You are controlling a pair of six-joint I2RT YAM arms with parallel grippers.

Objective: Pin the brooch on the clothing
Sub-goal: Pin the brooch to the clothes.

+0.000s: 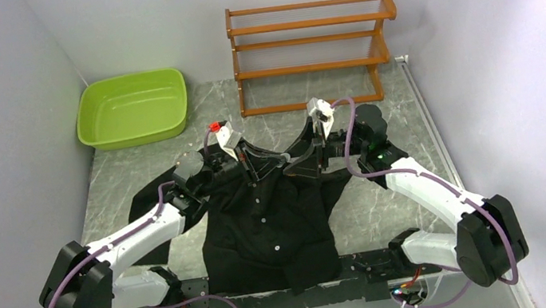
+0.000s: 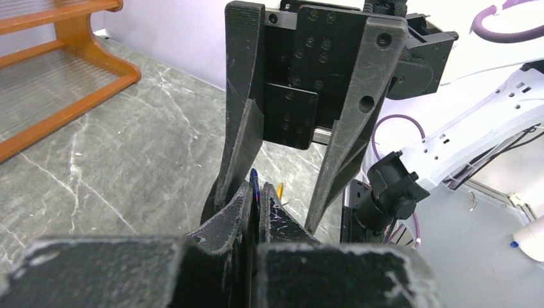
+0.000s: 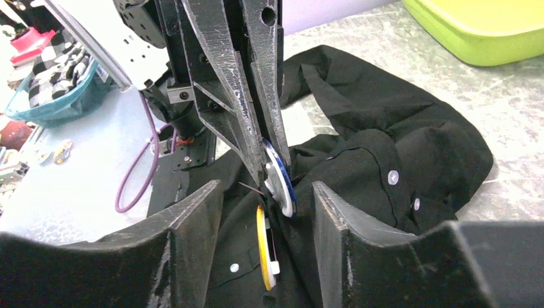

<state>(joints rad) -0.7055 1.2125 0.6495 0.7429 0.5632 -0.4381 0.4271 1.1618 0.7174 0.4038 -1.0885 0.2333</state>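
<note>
The black shirt lies spread on the marble table, collar toward the far side. Both grippers meet over its upper front. My left gripper is shut on the brooch's thin blue-and-white disc, pinching it by its edge. In the right wrist view those left fingers come down from above. The brooch's yellow-orange badge hangs edge-on just below the disc, against the shirt. My right gripper is open, its fingers standing on either side of the badge without touching it. How the two discs join is hidden.
A green plastic basin sits at the back left, and a wooden rack stands at the back centre. Plain walls close in both sides. Bare marble table shows to the right of the shirt.
</note>
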